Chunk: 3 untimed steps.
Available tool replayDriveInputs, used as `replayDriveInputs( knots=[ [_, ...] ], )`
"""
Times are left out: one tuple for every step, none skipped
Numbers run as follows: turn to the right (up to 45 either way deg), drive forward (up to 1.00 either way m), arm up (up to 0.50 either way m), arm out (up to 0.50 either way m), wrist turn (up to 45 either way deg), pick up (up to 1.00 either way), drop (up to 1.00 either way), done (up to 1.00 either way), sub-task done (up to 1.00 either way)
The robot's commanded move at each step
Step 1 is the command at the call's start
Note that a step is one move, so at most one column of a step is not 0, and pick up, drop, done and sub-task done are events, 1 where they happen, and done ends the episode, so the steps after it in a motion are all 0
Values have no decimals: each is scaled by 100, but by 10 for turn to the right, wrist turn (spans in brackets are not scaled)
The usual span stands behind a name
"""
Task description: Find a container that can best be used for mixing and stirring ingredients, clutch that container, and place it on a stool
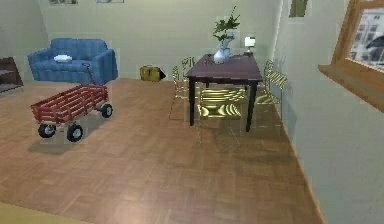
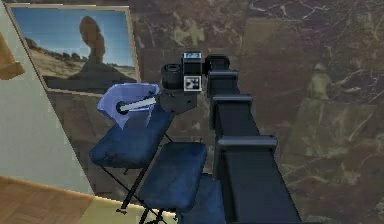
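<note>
Several yellow wire chairs (image 1: 222, 100) surround a dark desk (image 1: 235, 72) on the wood floor (image 1: 160, 160); a white bowl-like thing (image 1: 62, 58) lies on the blue sofa (image 1: 85, 48). By a marble wall (image 2: 320, 90), the claw (image 2: 148, 97) is at a blue folding chair (image 2: 175, 172); whether it holds anything cannot be told.

a red wagon (image 1: 72, 108) stands before a blue sofa (image 1: 75, 58), and a dark table (image 1: 236, 70) bears a plant (image 1: 227, 24).

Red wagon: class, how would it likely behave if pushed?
The red wagon would probably roll easily: it stands on black wheels on a smooth wooden floor. Low and wide, it seems unlikely to tip. Its slatted sides look stiff.
</note>
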Motion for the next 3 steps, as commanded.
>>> replayDriveInputs(
  knots=[
    [0,0,0,0,450,0,0,0,0],
    [0,0,0,0,0,0,100,0,0],
    [0,0,0,-10,0,0,0,0,0]
  ],
)
